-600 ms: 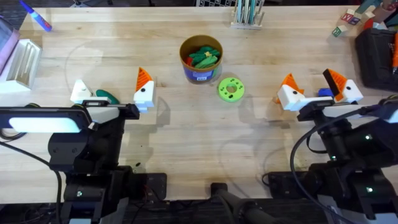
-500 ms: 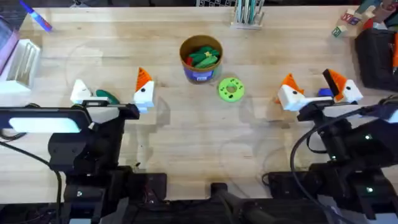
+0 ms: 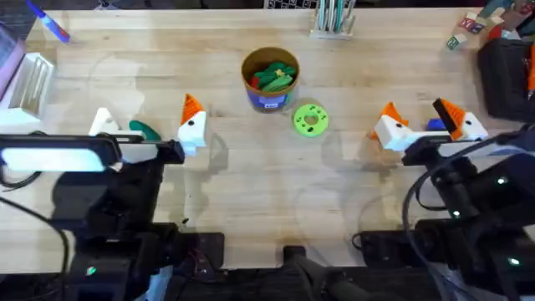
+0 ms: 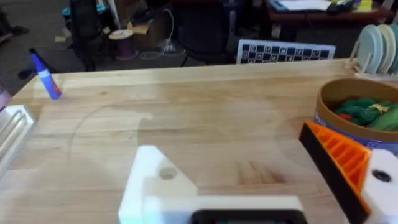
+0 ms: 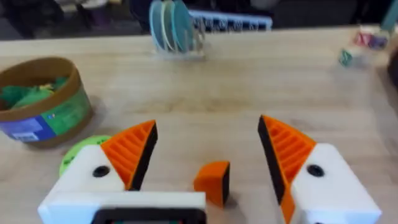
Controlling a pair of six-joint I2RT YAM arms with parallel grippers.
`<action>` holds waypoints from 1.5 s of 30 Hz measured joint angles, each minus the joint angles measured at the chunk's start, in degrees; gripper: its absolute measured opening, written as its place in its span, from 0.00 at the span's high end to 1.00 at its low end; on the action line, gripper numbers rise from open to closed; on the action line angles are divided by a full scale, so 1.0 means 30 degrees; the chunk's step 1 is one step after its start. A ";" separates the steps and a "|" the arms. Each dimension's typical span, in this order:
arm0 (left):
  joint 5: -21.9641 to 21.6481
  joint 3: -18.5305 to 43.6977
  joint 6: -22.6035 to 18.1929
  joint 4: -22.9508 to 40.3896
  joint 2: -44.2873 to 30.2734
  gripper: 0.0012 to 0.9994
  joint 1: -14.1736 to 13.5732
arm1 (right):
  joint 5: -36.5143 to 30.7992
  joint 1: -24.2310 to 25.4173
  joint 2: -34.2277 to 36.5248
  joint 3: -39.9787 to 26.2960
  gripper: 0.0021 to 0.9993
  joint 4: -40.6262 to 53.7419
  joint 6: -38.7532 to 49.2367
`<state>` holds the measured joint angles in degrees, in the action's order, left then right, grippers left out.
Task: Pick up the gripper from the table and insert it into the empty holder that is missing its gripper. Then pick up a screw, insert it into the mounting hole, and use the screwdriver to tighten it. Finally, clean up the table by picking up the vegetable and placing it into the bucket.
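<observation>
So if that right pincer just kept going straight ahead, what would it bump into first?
Probably the small orange block on the table, just ahead between the right pincer's open fingers. Height is unclear, so it might pass over it.

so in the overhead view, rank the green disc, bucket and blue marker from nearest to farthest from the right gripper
From the right gripper:
1. Green disc, to its left, mid-table.
2. Bucket, just beyond the disc, toward the far edge.
3. Blue marker, far left corner.

Probably a robotics lab — checkerboard calibration target [image 4: 286,51], cable spool [image 4: 121,42], wooden workbench [image 3: 251,184].
</observation>
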<state>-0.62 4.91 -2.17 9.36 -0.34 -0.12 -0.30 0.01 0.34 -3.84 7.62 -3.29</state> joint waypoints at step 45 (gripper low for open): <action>0.7487 1.4587 0.1727 0.6157 -1.5107 0.01 -0.2059 | -0.3125 0.0000 0.7750 -1.2063 0.01 1.3159 0.3825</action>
<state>21.84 48.68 3.01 27.83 -45.66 -6.30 -9.67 0.01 23.59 -40.03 47.10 8.19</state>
